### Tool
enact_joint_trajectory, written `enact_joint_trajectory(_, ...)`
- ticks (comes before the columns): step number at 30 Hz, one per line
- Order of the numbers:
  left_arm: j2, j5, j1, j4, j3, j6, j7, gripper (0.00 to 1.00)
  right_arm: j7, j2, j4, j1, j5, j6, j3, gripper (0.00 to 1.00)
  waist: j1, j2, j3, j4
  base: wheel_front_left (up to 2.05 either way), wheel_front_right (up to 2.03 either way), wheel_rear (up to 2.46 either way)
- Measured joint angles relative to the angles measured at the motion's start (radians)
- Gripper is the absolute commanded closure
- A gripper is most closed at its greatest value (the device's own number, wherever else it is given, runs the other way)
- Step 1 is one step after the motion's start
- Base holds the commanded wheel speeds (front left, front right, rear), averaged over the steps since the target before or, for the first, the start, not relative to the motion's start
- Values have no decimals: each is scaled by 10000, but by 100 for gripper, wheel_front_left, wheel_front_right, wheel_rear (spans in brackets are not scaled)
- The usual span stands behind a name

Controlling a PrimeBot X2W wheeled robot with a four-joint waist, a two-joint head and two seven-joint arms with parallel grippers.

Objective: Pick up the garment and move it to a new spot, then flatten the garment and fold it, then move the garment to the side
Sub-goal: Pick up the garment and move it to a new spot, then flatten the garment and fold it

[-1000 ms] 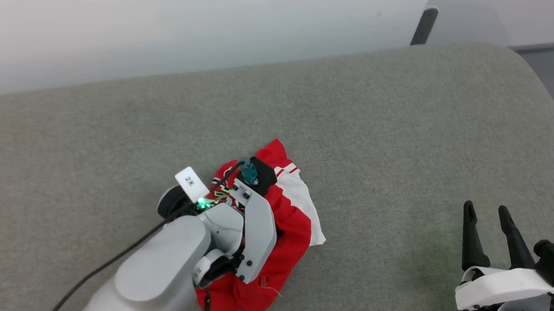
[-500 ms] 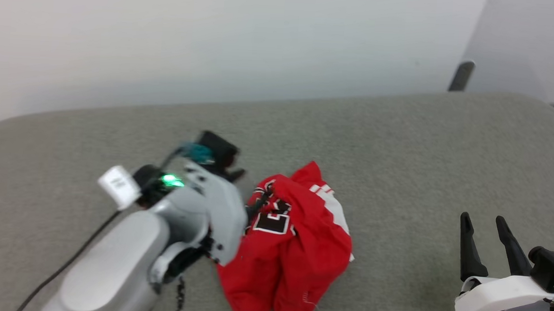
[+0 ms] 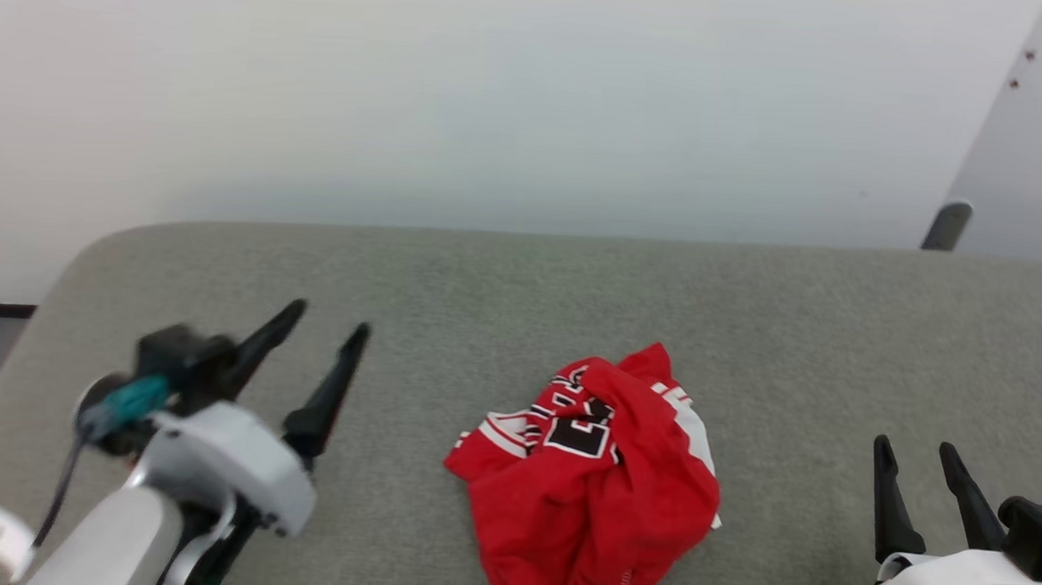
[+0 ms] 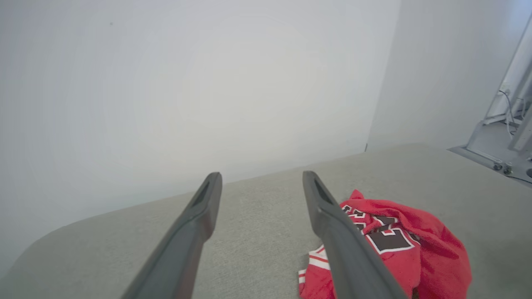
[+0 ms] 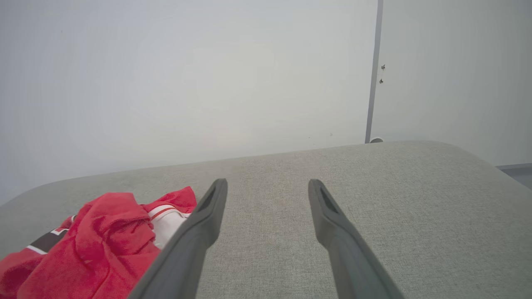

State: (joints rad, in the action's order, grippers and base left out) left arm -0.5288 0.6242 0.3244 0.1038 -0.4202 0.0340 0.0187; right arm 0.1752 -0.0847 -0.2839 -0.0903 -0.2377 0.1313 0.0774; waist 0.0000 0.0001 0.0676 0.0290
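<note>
The left arm has come off the garment [image 3: 596,475]: a second ago its wrist sat right on top of the red heap, and now the left gripper [image 3: 331,315] stands well clear of it on the robot's left. The robot's head has also lifted, so the whole head view has shifted. The jersey lies loose in a crumpled mound on the grey fabric-covered surface [image 3: 486,282], roughly midway between the two arms, with nothing touching it. Its longer run goes from far to near, the near end reaching almost to the bottom of the head view. The black, white-edged lettering faces up on the far left part of the heap, and a strip of white sleeve shows along its right side. From the left jaws the cloth lies to the right and a little nearer the robot; the left wrist view has it just past the right finger. From the right gripper [image 3: 912,445] it lies to the left, with a wider stretch of bare fabric between them. I would judge the left arm the closer of the two, though not by much. Both pairs of jaws are spread wide and hold nothing, with only bare grey surface between the fingers. Whichever arm goes in next, I think it must swing inward toward the middle and come down onto an edge of the mound.
</note>
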Motion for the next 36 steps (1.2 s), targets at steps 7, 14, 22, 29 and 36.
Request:
enact_joint_trajectory(7, -182, 98, -1225, 107, 675, -466, 1289, 0, 115, -92, -161, 204, -59, 0, 159, 0, 0, 0, 326, 457, 0, 0, 0)
enact_joint_trajectory(14, -228, 244, -2054, 370, 1118, -700, 2006, 0, 290, -167, -207, 396, -77, 0, 314, 0, 0, 0, 558, 901, 0, 0, 0)
enact_joint_trajectory(22, -284, 435, -2555, 462, 1620, -744, 2284, 0, 336, -104, -127, 570, -77, 0, 512, 0, 0, 0, 689, 1354, 0, 0, 0)
enact_joint_trajectory(29, -288, 410, -2754, 359, 1822, -780, 2366, 0, 330, -40, -123, 609, -150, 0, 558, 0, 0, 0, 674, 1505, 0, 0, 0)
enact_joint_trajectory(36, -224, 355, -2801, 213, 1871, -836, 2382, 0, 180, -10, -52, 637, -148, 0, 535, 0, 0, 0, 591, 1548, 0, 0, 0)
